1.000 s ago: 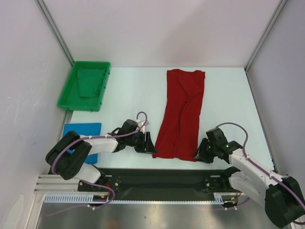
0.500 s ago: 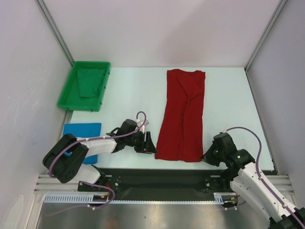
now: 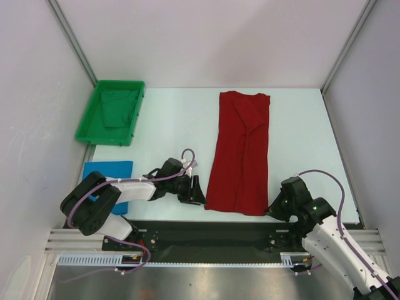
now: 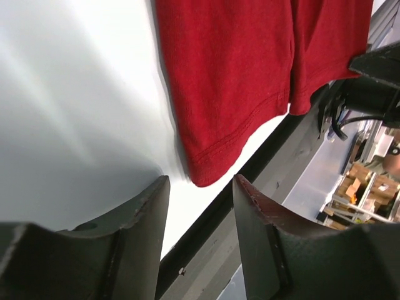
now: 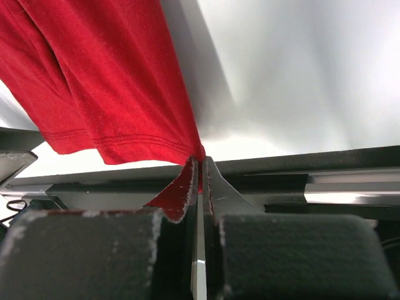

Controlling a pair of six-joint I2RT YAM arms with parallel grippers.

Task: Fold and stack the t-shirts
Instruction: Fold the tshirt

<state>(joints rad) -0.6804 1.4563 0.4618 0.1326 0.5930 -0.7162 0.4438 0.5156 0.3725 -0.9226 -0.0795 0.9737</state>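
The deep red t-shirt [image 3: 240, 150] lay spread lengthwise on the white table [image 3: 169, 125], right of centre in the overhead view, its collar end towards the top of the frame and its hem near the table's bottom edge. It looked folded into a long narrow strip, with a crease running down its middle. The right gripper [image 5: 199, 165] sat at the hem's lower right corner. In the right wrist view its jaws were pressed together on that corner, with a small flap of red cloth caught between them. The left gripper [image 4: 200, 187] lay low over the table just beside the hem's lower left corner. In the left wrist view its two dark fingers [image 4: 147, 212] stood apart with nothing between them, the red corner just ahead of them and apart from both. The bright blue t-shirt [image 3: 107, 170] lay folded at the lower left of the overhead frame, partly hidden beneath the left arm. A green tray [image 3: 105, 141] sat in the upper left corner of the table, holding a crumpled green cloth [image 3: 119, 106].
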